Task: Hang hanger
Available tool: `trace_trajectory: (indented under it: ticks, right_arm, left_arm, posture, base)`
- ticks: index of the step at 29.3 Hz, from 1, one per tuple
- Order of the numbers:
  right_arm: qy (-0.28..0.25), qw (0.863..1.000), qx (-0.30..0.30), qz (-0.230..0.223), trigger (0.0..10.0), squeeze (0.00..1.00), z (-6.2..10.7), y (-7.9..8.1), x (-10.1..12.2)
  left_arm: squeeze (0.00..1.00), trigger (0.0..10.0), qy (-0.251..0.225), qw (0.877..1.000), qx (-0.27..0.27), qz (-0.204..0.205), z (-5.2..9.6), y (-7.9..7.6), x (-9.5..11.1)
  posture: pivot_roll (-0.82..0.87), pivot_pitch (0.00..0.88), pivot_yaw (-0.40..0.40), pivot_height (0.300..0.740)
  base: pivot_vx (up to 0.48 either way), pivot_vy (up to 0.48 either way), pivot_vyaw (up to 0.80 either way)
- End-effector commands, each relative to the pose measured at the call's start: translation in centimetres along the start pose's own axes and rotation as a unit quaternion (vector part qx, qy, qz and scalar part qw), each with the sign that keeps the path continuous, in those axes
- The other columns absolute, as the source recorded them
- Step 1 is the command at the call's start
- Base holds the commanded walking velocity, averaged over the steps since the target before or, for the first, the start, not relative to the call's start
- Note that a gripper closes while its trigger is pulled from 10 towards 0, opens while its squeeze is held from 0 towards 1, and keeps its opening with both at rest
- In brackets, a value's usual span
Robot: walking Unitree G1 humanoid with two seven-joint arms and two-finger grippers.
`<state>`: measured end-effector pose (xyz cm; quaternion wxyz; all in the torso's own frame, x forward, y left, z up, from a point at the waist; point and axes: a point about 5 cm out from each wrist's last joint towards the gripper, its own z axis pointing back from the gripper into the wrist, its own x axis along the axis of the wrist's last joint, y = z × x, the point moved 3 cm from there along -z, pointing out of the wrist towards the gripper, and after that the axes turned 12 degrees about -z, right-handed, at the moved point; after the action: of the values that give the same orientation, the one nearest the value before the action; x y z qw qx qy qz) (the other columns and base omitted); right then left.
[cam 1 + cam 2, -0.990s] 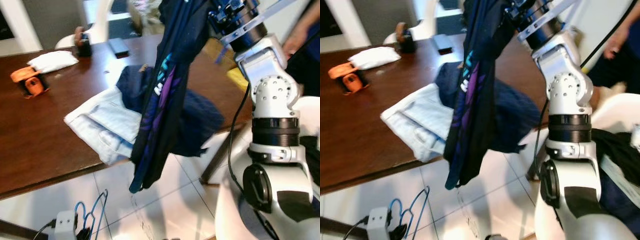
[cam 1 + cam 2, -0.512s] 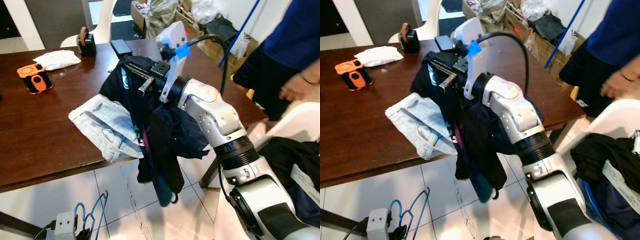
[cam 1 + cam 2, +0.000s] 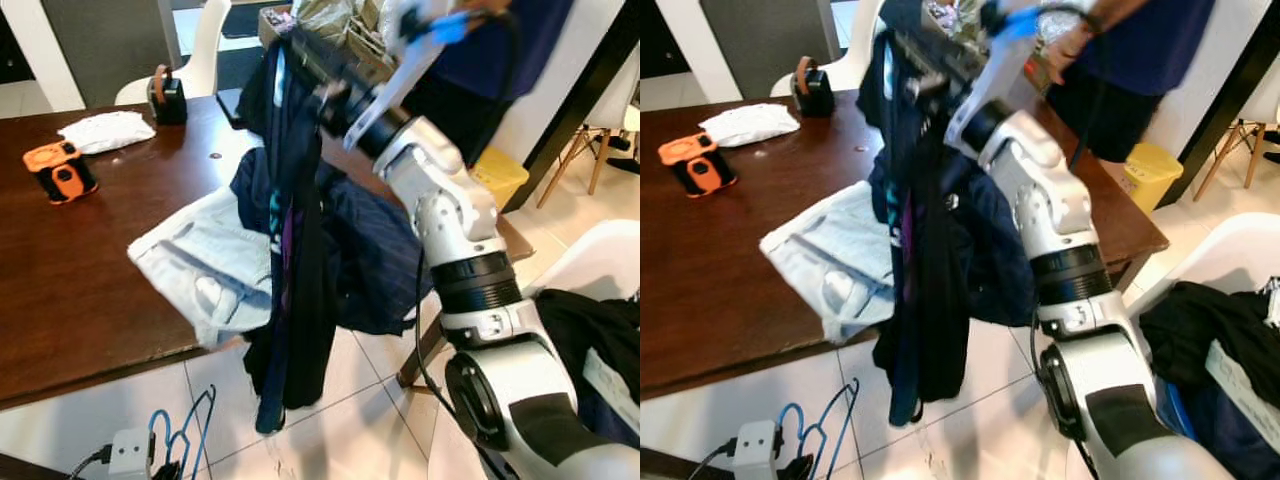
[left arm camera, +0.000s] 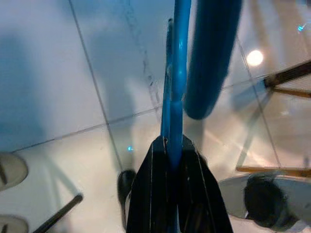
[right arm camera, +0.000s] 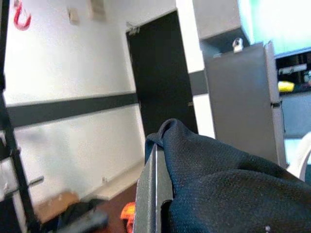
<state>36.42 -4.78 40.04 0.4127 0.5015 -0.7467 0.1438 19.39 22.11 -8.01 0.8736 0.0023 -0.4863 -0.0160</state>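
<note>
- Eye views: the right pincer point(image 3: 300, 55), upper centre, holds up a dark garment point(image 3: 295, 250) that drapes past the brown surface point(image 3: 70, 270); nothing looks hung yet.
- Left wrist view: the left pincer point(image 4: 174, 145) is clamped on the blue hanger point(image 4: 179, 63), above the floor.
- Right wrist view: the dark garment is pinched in the pincer; no rail is discernible.

right arm point(image 3: 455, 230) raised high, its fingers point(image 5: 153, 194) pinched; left fingers point(image 4: 155, 194) clamped together.
</note>
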Motion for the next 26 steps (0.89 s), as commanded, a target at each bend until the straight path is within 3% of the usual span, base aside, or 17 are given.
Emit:
trace_trajectory:
  ticks: [1, 7, 8, 13, 26]
  right_arm:
    - [-0.028, 0.999, 0.029, 0.003, 10.0, 0.00, -0.9, 1.5, 1.4]
    - [-0.058, 0.998, 0.034, 0.004, 10.0, 0.00, -1.5, 1.7, 3.1]
    - [-0.084, 0.996, 0.043, 0.005, 10.0, 0.00, -2.1, 2.3, 4.7]
    - [-0.101, 0.993, 0.055, 0.008, 10.0, 0.00, -2.9, 3.0, 5.8]
    - [-0.109, 0.991, 0.077, 0.010, 10.0, 0.00, -4.5, 4.3, 5.5]
  left_arm:
    - [0.00, 10.0, 0.010, 1.000, -0.001, 0.000, 0.5, 0.0, -0.8]
    - [0.00, 10.0, 0.010, 1.000, -0.004, 0.000, 0.5, 0.0, -0.7]
    - [0.00, 10.0, 0.017, 1.000, -0.011, 0.008, 0.4, -0.2, -0.9]
    - [0.00, 10.0, 0.022, 0.999, -0.023, 0.017, 0.4, -0.4, -1.0]
    - [0.00, 10.0, 0.021, 0.999, -0.028, 0.015, 0.4, -0.5, -1.0]
  posture:
    - [0.11, 0.158, -0.045, 0.740]
    - [0.11, 0.158, -0.045, 0.740]
    - [0.11, 0.159, -0.044, 0.740]
    - [0.11, 0.160, -0.042, 0.740]
    - [0.11, 0.171, -0.050, 0.740]
  base:
    - [0.446, 0.000, 0.00]
    - [0.451, 0.000, 0.00]
    - [0.274, 0.000, 0.00]
    - [0.109, 0.000, 0.00]
    - [0.000, 0.000, 0.00]
